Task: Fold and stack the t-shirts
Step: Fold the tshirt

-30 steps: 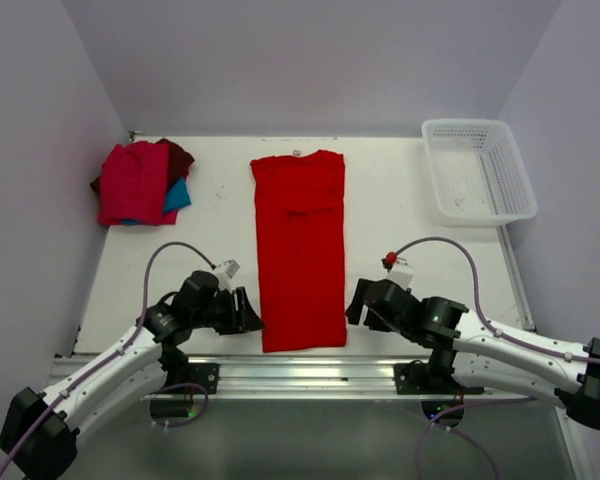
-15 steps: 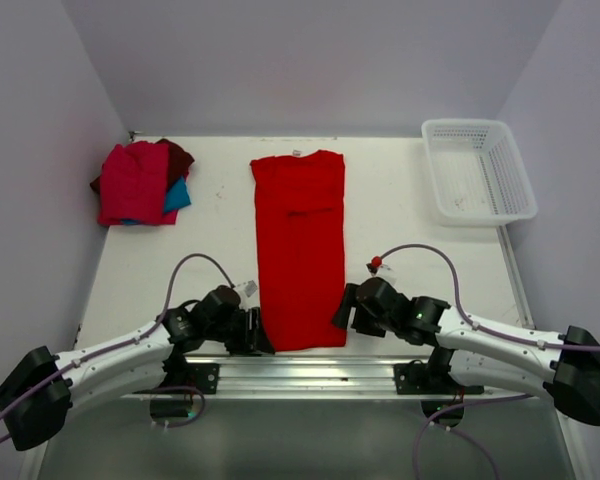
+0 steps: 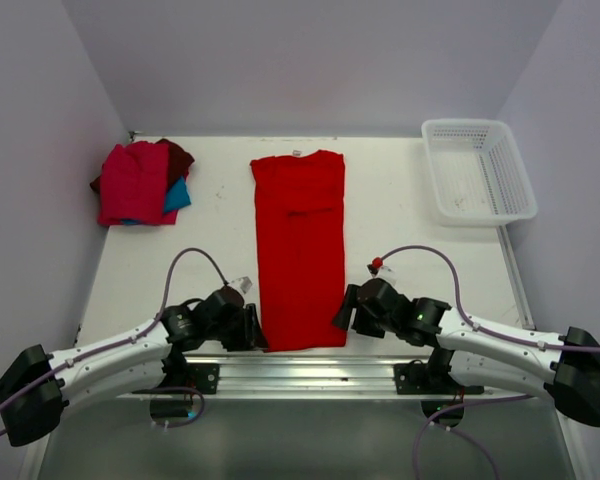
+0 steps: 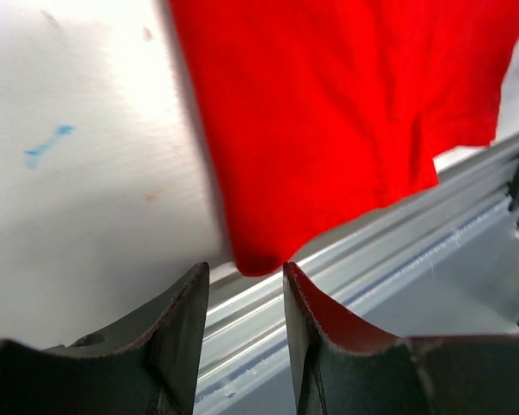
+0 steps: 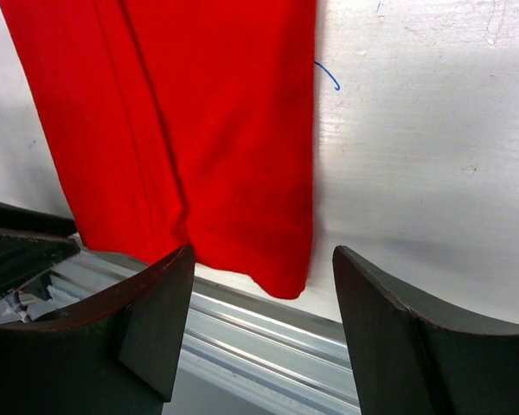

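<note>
A large bright red t-shirt (image 3: 300, 245), folded into a long strip, lies down the middle of the table, its hem at the near edge. My left gripper (image 3: 261, 331) is open beside the strip's near left corner (image 4: 255, 255), which sits just ahead of the jaws. My right gripper (image 3: 337, 315) is open wide beside the near right corner (image 5: 281, 277). Neither holds cloth. A pile of folded red, dark maroon and teal-blue t-shirts (image 3: 140, 183) lies at the far left.
A white mesh basket (image 3: 477, 170) stands at the far right corner. An aluminium rail (image 3: 310, 362) runs along the table's near edge, just below the shirt's hem. Purple walls close in the table on three sides.
Both grippers have moved toward the near corners of the red strip over the last second. Since half a second ago they have barely shifted. The shirt has not moved.
</note>
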`<state>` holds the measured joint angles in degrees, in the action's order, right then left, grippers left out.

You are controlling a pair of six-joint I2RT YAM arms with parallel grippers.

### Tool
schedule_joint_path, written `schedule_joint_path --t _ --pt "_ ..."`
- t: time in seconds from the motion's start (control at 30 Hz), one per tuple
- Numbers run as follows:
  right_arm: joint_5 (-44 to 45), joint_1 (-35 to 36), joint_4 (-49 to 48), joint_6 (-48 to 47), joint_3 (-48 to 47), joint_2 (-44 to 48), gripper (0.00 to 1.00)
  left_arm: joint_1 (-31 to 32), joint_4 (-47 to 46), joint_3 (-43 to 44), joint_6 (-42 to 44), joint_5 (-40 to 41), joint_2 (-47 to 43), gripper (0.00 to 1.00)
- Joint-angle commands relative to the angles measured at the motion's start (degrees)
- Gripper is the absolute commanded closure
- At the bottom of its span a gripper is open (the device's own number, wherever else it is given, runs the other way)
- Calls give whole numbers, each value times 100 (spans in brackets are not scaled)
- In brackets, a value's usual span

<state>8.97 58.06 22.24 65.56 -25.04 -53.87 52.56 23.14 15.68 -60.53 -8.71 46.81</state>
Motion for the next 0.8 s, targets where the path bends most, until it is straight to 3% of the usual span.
schedule_joint_path --t 0.0,0.43,0.53,0.57,0.67,0.77 --pt "-62 -23 -114 53 -1 87 31 62 710 321 6 826 -84 56" --pt "-27 -23 -9 53 8 192 33 229 -308 -109 -178 555 399 56" --pt "-53 -23 -9 53 16 192 38 281 -441 -92 -213 528 522 58" --pt "-62 -23 -9 53 16 192 46 308 -441 -83 -213 546 566 62" --pt "-62 -23 35 71 25 201 57 343 -406 -65 -240 581 497 73" --pt "-132 -23 79 88 34 114 54 352 -354 -74 -275 599 400 82"
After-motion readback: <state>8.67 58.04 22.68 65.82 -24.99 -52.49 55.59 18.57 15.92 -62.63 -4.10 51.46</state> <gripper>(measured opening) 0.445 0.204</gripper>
